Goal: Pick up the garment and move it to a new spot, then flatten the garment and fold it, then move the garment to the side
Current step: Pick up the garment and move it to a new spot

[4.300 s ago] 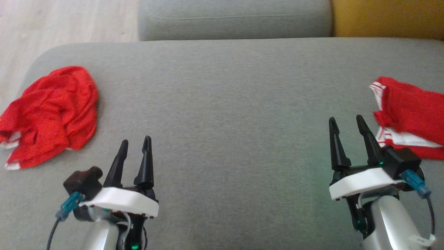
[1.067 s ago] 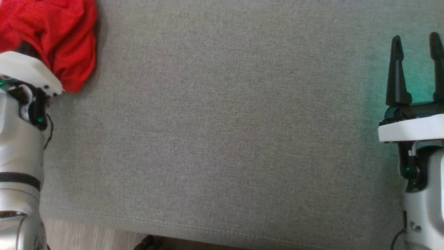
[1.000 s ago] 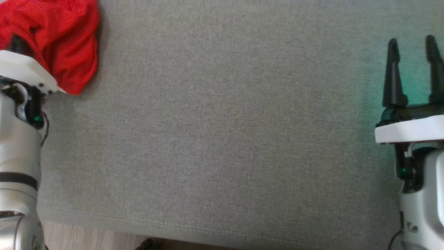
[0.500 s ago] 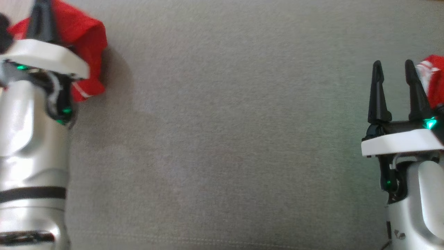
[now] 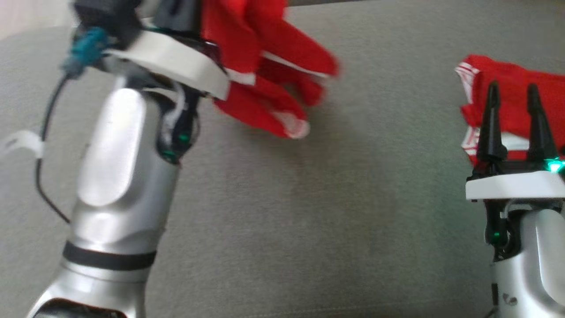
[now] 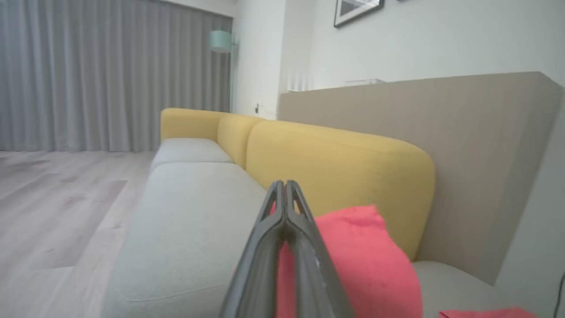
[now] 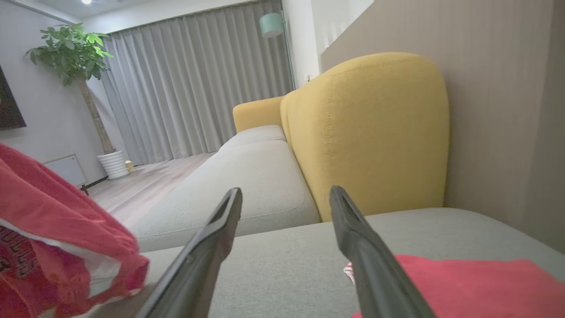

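The garment is red with white trim and hangs crumpled above the grey sofa seat, left of centre. My left gripper is shut on it, and red cloth bulges beside its closed fingers. The left arm reaches up from the lower left, and its white wrist plate sits against the cloth. My right gripper stands open at the right with nothing between its fingers. In the right wrist view the hanging garment shows at the left, apart from the open right gripper.
A second red garment with white stripes lies on the seat at the right, just beyond my right fingertips, and also shows as red cloth under them. A yellow backrest rises behind the seat. Wooden floor lies off the sofa's left end.
My left arm has lifted the garment off the seat and carried it right, toward the middle. The head camera has tilted down. The right gripper has stayed open at the right.
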